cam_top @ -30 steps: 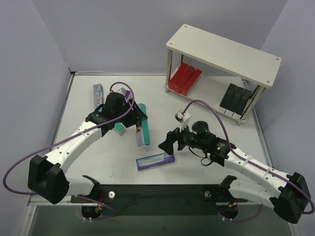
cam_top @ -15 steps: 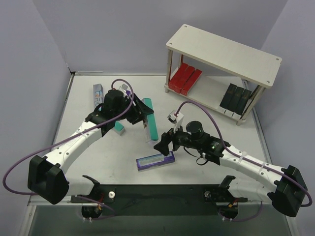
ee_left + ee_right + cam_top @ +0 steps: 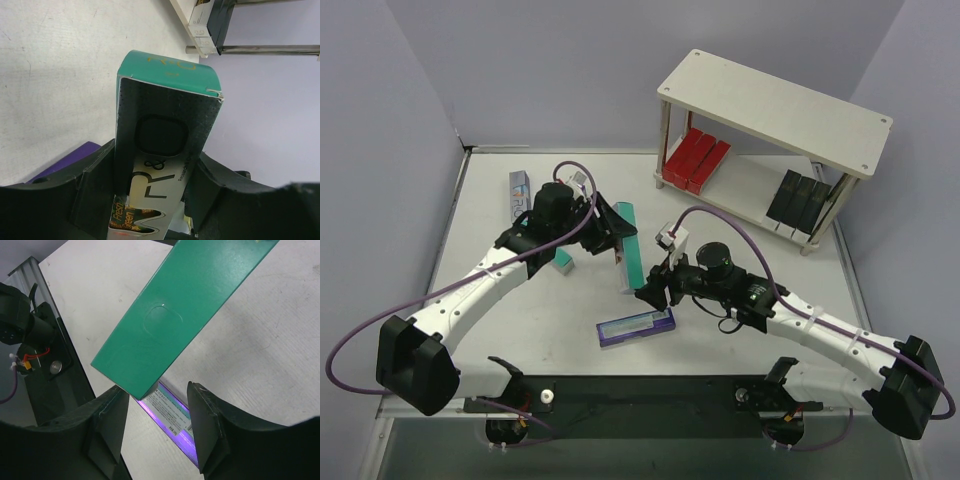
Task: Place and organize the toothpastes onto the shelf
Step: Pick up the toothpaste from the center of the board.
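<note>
On my screen the left gripper [image 3: 152, 170] has its fingers [image 3: 92, 190] clamped on the long sides of a teal toothpaste carton [image 3: 628, 247], which it holds off the desk [image 3: 500, 300] near the middle, tilted, with its free end pointing down toward the right arm. From the left wrist camera I see the carton's silver printed face between the pads and its teal end flap sticking out past them. The right gripper [image 3: 156, 387] sits at that lower end. Its fingers [image 3: 107, 415] stand apart on either side of the carton's corner, and I see desk between the carton and one of them; I cannot tell whether the other touches it. Just below lies a purple carton [image 3: 636, 327], flat on the desk with its silver face up, and part of it shows through the gap between the right fingers. Another teal carton [image 3: 562, 262] lies partly under the left arm, and a silver-faced carton [image 3: 520, 195] lies beyond it toward the far left. The shelf [image 3: 775, 110] stands at the far right of the desk. Its lower board holds a row of red cartons [image 3: 696, 158] at the left end and a row of black cartons [image 3: 804, 200] at the right end, well apart from each other.
</note>
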{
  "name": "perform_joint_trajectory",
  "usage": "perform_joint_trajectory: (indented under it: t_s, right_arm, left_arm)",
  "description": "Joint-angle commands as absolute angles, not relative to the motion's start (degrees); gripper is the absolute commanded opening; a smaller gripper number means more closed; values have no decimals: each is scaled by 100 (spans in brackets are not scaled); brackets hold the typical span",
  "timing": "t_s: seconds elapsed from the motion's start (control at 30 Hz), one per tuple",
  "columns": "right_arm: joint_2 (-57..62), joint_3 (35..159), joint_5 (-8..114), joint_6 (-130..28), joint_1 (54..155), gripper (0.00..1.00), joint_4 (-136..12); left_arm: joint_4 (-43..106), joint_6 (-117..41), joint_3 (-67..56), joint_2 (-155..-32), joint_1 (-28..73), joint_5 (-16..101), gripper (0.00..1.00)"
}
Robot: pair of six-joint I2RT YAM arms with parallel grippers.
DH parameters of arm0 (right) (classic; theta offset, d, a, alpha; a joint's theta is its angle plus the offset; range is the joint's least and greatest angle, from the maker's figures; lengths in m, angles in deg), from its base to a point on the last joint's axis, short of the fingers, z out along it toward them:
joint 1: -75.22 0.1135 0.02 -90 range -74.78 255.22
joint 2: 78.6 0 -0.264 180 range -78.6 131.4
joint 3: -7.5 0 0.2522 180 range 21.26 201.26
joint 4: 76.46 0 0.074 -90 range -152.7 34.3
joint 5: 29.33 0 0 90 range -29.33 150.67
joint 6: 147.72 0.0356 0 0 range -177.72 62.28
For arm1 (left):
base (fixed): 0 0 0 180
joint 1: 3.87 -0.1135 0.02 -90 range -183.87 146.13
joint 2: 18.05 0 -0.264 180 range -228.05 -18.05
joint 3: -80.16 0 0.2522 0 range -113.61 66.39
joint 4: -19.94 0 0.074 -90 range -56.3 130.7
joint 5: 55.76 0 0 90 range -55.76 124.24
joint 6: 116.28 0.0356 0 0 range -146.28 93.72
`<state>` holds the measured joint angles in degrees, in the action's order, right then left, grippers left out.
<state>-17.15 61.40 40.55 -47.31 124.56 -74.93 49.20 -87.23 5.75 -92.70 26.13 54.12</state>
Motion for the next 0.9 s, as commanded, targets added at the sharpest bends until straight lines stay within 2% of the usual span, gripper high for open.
perform_joint_trajectory:
  t_s: [0.0, 0.73, 0.87]
  right_arm:
    - [-1796, 6442, 4142, -4876, 12461, 47, -7624]
    - [-2402, 6450, 4881, -4867, 12461, 49, -7580]
    - [-2569, 6512, 4907, -4823, 12452, 60, -7474]
  left_arm:
    - [4670, -8719, 293, -9108, 2759, 5727, 62]
    - [4178, -9563, 144, -9179, 2891, 4910, 62]
    - [4038, -9782, 179, -9179, 2874, 4664, 63]
